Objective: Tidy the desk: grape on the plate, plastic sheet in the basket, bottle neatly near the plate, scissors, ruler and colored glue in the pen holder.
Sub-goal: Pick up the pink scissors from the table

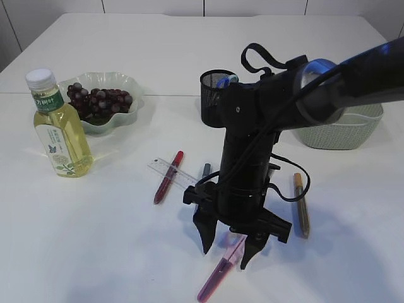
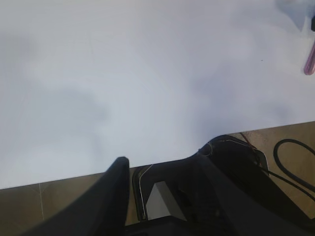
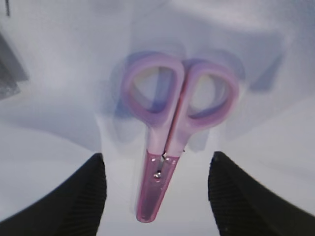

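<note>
Pink scissors point(image 1: 221, 268) lie closed on the white table near its front edge, blade cover toward the front. My right gripper point(image 1: 227, 248) hangs open just above them, one finger on each side, touching nothing. In the right wrist view the scissors point(image 3: 172, 123) lie between the fingers of that gripper point(image 3: 157, 156), handles far. A clear ruler point(image 1: 172, 172) lies across a red glue pen point(image 1: 168, 177); a dark pen point(image 1: 206, 170) and an orange pen point(image 1: 302, 205) lie nearby. Grapes point(image 1: 101, 101) sit on the green plate point(image 1: 136, 101), the bottle point(image 1: 58, 126) upright beside it. My left gripper point(image 2: 167, 167) is open and empty. The plastic sheet is out of view.
The black mesh pen holder point(image 1: 214, 95) stands behind my right arm, with something blue in it. A pale woven basket point(image 1: 344, 129) sits at the right, partly hidden by the arm. The left wrist view shows the table's front edge point(image 2: 74, 178), floor below and the scissors' tip point(image 2: 310, 59).
</note>
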{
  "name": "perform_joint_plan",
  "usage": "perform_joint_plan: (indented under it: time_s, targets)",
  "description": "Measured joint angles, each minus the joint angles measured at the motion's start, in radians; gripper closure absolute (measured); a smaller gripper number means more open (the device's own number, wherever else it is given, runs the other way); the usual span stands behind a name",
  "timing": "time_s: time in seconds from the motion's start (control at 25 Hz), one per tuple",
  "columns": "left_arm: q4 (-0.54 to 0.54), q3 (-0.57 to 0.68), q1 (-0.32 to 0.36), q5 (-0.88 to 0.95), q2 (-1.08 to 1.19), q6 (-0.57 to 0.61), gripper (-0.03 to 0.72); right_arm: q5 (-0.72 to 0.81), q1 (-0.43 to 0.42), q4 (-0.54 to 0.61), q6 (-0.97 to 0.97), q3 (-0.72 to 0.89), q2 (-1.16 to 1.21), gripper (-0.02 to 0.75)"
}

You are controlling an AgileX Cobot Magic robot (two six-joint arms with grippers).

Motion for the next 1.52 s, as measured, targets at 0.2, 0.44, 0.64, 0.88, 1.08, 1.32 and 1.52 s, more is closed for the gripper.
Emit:
perform_joint_plan:
  time_s: [0.2,0.44,0.64,0.88,1.08,1.32,1.52]
  targets:
    - [0.000,0.000,0.000,0.000,0.000,0.000,0.371,-0.008,0.000,0.000,0.000,0.000,0.008,0.227]
    - [0.000,0.000,0.000,0.000,0.000,0.000,0.371,-0.018,0.000,0.000,0.000,0.000,0.014,0.227]
    - [0.000,0.000,0.000,0.000,0.000,0.000,0.371,-0.020,0.000,0.000,0.000,0.000,0.024,0.251]
    - [0.000,0.000,0.000,0.000,0.000,0.000,0.371,-0.025,0.000,-0.020,0.002,0.000,0.027,0.263]
    - [0.000,0.000,0.000,0.000,0.000,0.000,0.371,-0.025,0.000,-0.050,0.006,0.000,0.027,0.266]
    - [0.001,0.000,0.000,0.000,0.000,0.000,0.372,-0.025,0.000,-0.085,0.015,0.000,0.027,0.283]
    - [0.001,0.000,0.000,0.000,0.000,0.000,0.372,-0.031,0.000,-0.140,0.016,0.000,0.027,0.311]
